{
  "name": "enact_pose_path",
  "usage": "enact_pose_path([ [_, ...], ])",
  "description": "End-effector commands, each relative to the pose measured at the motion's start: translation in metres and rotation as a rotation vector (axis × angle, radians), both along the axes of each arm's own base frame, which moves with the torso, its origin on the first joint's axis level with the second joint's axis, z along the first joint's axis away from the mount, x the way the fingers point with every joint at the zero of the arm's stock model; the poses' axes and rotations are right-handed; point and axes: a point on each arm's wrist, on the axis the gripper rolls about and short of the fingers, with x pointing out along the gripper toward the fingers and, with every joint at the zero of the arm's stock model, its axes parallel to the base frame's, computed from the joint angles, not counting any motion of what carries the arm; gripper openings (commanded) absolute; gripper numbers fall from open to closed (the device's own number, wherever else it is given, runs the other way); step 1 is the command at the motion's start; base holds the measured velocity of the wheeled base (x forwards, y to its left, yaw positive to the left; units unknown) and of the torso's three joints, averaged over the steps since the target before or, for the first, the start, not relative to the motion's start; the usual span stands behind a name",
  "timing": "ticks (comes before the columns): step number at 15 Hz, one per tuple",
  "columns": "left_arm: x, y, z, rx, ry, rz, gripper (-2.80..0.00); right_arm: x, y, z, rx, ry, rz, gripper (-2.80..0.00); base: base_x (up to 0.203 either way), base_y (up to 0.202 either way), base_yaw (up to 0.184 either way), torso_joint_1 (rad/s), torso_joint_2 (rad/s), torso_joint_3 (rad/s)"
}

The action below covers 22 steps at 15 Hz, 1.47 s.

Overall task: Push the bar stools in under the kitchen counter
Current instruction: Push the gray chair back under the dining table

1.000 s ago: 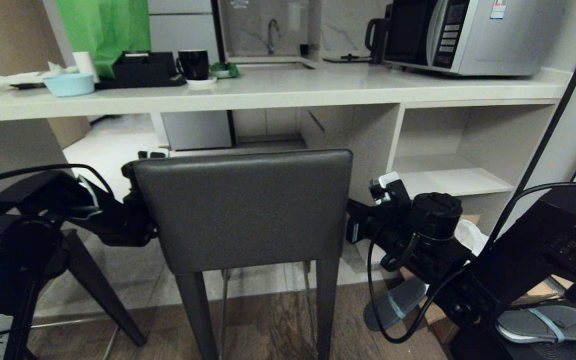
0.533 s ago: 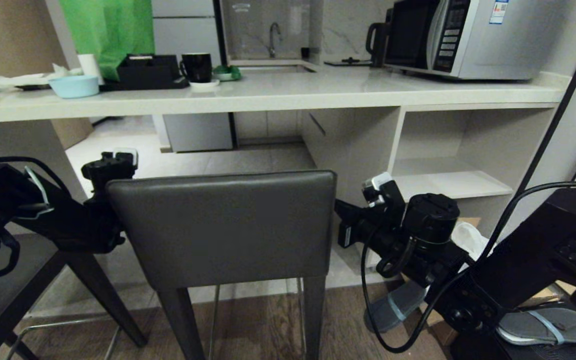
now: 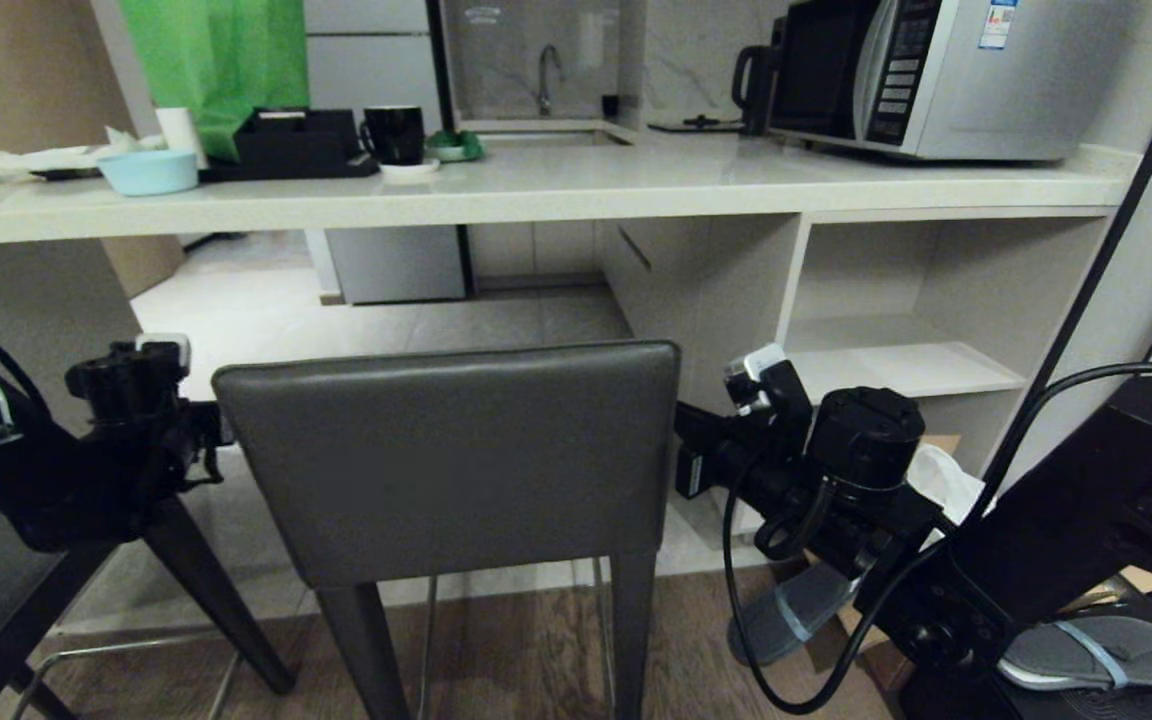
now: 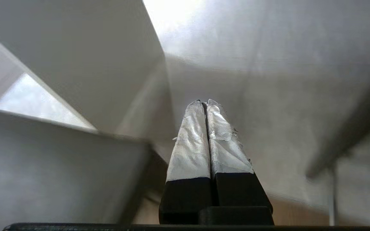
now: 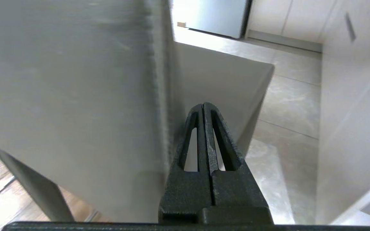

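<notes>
Since a second ago my left arm has swung out left, off the bar stool's (image 3: 446, 455) backrest edge; the stool sits nearer me, still short of the kitchen counter (image 3: 536, 195). In the head view, the right gripper (image 3: 686, 450) flanks the backrest's right edge, I judge as a brace. Left wrist view: left gripper (image 4: 206, 104) pinched empty. Right wrist view: fingers (image 5: 218, 134) pressed together beside the backrest.

Right gripper (image 5: 204, 107) fingers pressed together, beside grey stool backrest (image 5: 69, 96), tiled floor (image 5: 287, 106) beyond
</notes>
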Motion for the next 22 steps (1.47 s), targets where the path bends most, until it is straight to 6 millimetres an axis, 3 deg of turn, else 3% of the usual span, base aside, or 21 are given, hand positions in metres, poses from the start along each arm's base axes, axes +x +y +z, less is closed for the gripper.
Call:
enact_pose_path([
  [1,-0.014,0.017,0.008,0.009,-0.052,0.031,-2.8,0.0,-0.001,0.0,0.001,-0.003,-0.003,-2.8,0.0,0.0,0.0,0.0,0.0,0.0],
  [6,-0.108,-0.033,0.022,-0.136,0.009,-0.42,-2.8,0.001,-0.002,-0.001,0.001,-0.002,-0.007,-2.8,0.0,0.0,0.0,0.0,0.0,0.0],
  [10,-0.137,-0.102,0.037,-0.186,-0.039,-0.708,-2.8,0.001,-0.002,-0.001,-0.001,0.001,-0.009,-2.8,0.0,0.0,0.0,0.0,0.0,0.0],
  [13,-0.142,-0.125,0.038,-0.178,-0.042,-0.704,-2.8,0.0,-0.002,-0.002,-0.003,0.002,-0.036,-2.8,0.0,0.0,0.0,0.0,0.0,0.0],
  [18,-0.127,-0.125,0.029,-0.16,-0.024,-0.592,-2.8,-0.005,0.008,-0.002,-0.002,0.0,-0.008,-2.8,0.0,0.0,0.0,0.0,0.0,0.0],
  [22,-0.103,-0.13,0.024,-0.14,-0.034,-0.53,-2.8,-0.008,0.017,-0.006,-0.007,0.006,0.016,-2.8,0.0,0.0,0.0,0.0,0.0,0.0],
])
